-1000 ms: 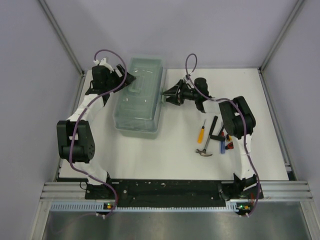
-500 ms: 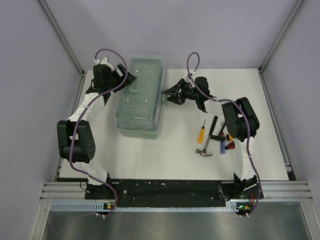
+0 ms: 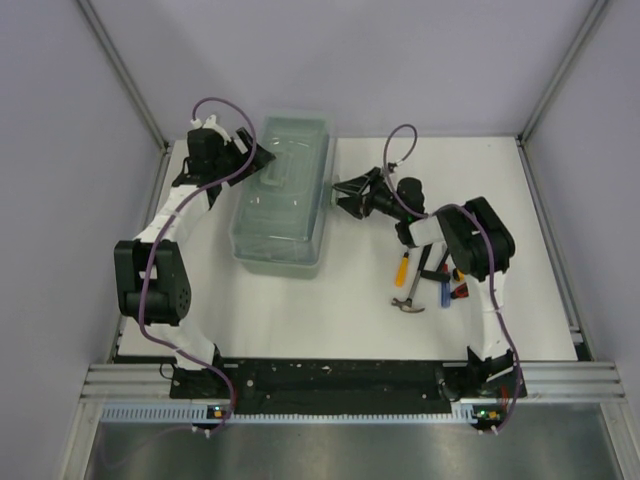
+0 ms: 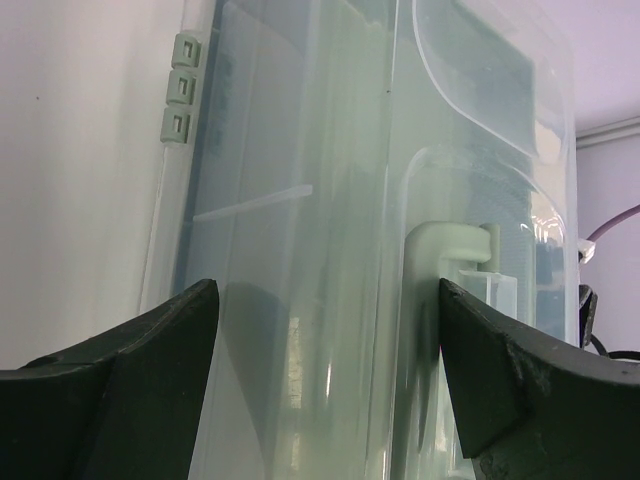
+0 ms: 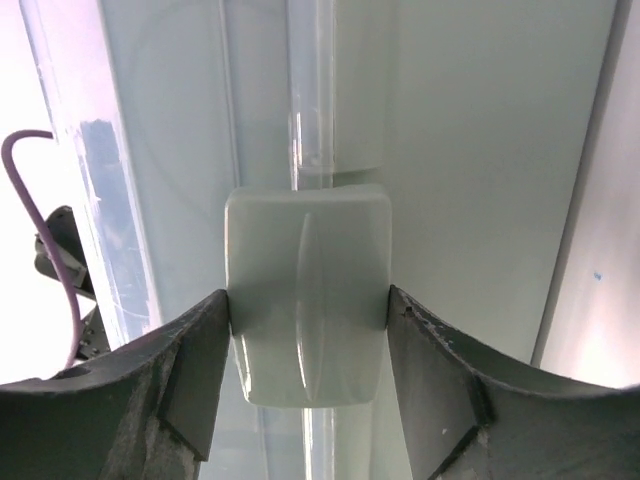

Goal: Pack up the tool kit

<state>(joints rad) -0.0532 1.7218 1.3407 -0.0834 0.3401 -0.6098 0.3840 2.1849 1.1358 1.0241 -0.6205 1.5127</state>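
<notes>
Clamping the pale-green plastic latch of the translucent green toolbox, right fingers may slip on slick plastic; left fingers gape, holding the box's edge.

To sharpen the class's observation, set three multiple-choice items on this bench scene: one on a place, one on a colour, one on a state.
1. Where do the loose tools lie relative to the toolbox?
A. inside it
B. outside it, on the table by the right arm
C. stacked on top of it

2. What colour is the toolbox?
A. red
B. pale green
C. black

3. How is its lid?
A. down on the box
B. swung wide open
C. taken off

Answers: 1 B, the tools lie on the tabletop beside the right arm; 2 B, its walls look pale green; 3 A, the lid sits flat on the box.
</notes>
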